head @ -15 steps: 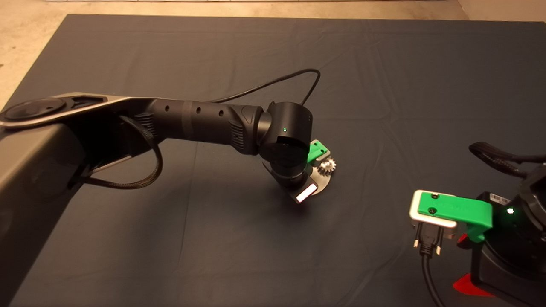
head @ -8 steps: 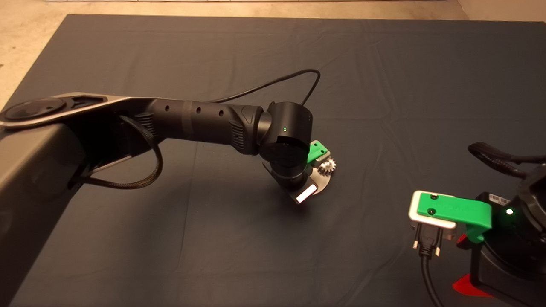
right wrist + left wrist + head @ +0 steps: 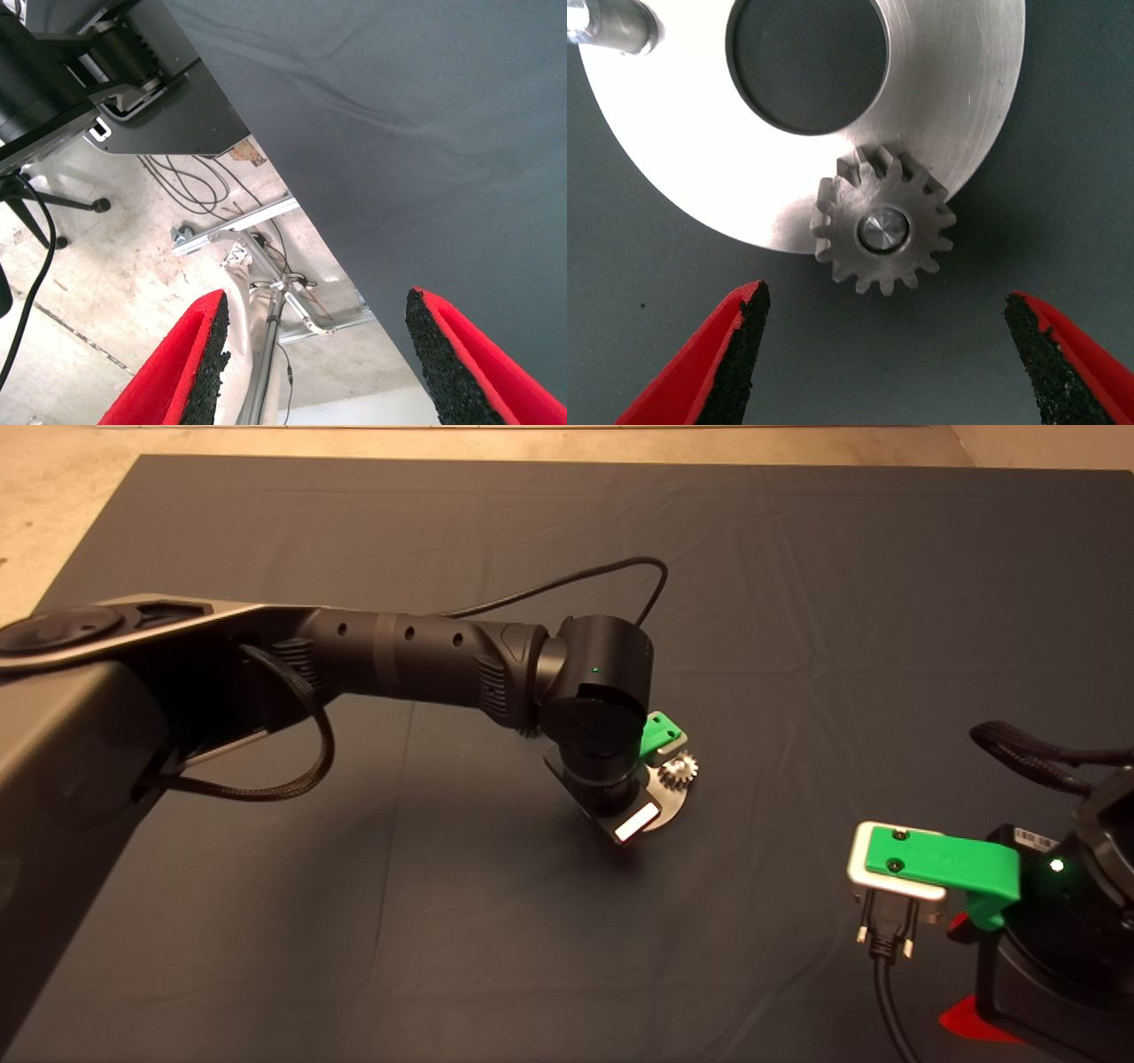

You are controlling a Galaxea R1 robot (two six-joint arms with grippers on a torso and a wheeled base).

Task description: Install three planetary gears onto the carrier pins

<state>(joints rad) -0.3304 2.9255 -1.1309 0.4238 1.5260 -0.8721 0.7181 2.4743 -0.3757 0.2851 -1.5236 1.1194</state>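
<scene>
Your left gripper (image 3: 881,354) hovers mid-frame over disc (image 3: 682,168), fingers spread, empty. Two gears (image 3: 883,232) seated on pins (image 3: 883,230). Bare pin (image 3: 611,25) upper left. Right gripper (image 3: 314,359) parked lower right, fingers apart.

The head camera sits high above the mat (image 3: 797,584), tilted down, far enough off to take in nearly its whole spread and both arms. The left wrist camera hangs close over the disc (image 3: 673,168), facing straight down past its own red fingers (image 3: 735,345), so one gear (image 3: 883,232) on its pin fills the middle; another gear (image 3: 679,769) shows tiny in the head view. The right wrist camera, low at the mat's near right corner, looks along the mat's edge (image 3: 399,133) to the floor (image 3: 133,266) beyond.
</scene>
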